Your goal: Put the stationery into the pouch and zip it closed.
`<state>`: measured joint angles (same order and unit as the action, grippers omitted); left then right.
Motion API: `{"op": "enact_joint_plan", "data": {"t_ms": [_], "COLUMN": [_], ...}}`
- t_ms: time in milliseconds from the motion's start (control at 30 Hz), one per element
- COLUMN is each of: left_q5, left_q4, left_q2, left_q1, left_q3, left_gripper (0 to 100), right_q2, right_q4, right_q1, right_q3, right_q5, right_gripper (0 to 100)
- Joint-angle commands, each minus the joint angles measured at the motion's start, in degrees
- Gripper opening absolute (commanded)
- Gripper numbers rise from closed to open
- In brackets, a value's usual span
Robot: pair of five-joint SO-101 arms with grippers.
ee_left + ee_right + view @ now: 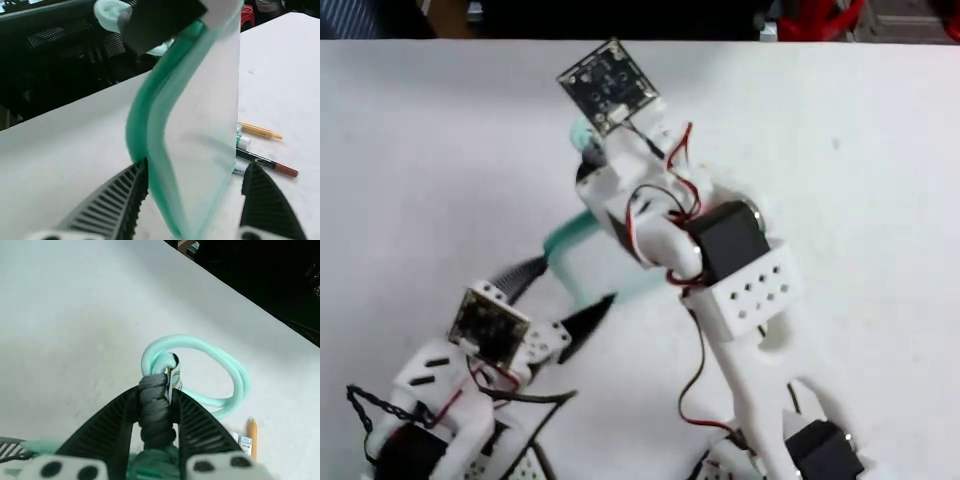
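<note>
Left gripper (197, 167) of mine is spread wide astride the pouch (200, 100), upright on the table (60, 150); my right gripper (156, 392) pinches its zip pull (156, 412) up top. Pens (265, 164) lie beyond, outside it.

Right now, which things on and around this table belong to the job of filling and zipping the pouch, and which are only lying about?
For the job: pouch; dark braided cord, in the right gripper; mint loop; orange pen; dark pencil; left gripper, open astride the pouch edge.

Only lying about: black mesh object and red object, both beyond the table.
</note>
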<state>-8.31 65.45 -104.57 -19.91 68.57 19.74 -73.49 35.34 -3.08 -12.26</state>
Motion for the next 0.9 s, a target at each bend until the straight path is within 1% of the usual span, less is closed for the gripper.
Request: {"op": "enact_joint_plan", "data": {"t_ms": [0, 67, 100, 200, 367, 433, 500, 567, 633, 733, 867], "left_q5": [-0.4, -0.4, -0.5, -5.6, -5.9, -6.2, -6.1, -6.2, -6.3, -6.0, -5.3], "left_q4": [-6.5, -10.6, -12.7, -16.5, -17.9, -18.3, -21.2, -25.6, -28.3, -29.0, -28.3], "left_q2": [-0.2, -0.2, -0.1, -0.1, -0.1, -0.1, -0.1, -0.1, -0.1, -0.1, -0.1], "left_q1": [6.3, 7.3, 6.5, 2.0, 1.5, -0.7, -1.9, -1.9, -1.8, -2.2, -3.5], "left_q3": [-0.6, 1.1, 2.5, 7.0, 9.9, 11.3, 14.5, 18.4, 20.5, 20.4, 20.3], "left_gripper": [30, 30, 30, 32, 32, 32, 32, 29, 23, 13, 2], "right_q2": [-0.9, -0.9, -0.9, -0.9, -0.9, -0.9, -0.9, -0.9, -0.7, 1.0, 3.6], "right_q4": [-0.4, -0.4, -0.4, -0.4, -0.2, -0.1, -0.2, -0.3, -0.4, -0.4, 0.1], "right_q1": [-1.0, -0.9, -0.8, -0.3, 0.0, 0.8, 1.6, 2.3, 2.5, 2.5, 2.5], "right_q3": [0.4, 0.4, 0.4, 0.4, 0.4, 0.3, 0.2, 0.2, 0.2, 0.4, 0.2], "right_q5": [0.1, 0.1, 0.1, 0.1, 0.1, 0.1, 0.1, 0.1, 0.4, 0.4, 0.3], "right_gripper": [1.8, 1.8, 1.8, 1.8, 1.8, 1.8, 1.8, 1.8, 1.8, 1.8, 1.8]}}
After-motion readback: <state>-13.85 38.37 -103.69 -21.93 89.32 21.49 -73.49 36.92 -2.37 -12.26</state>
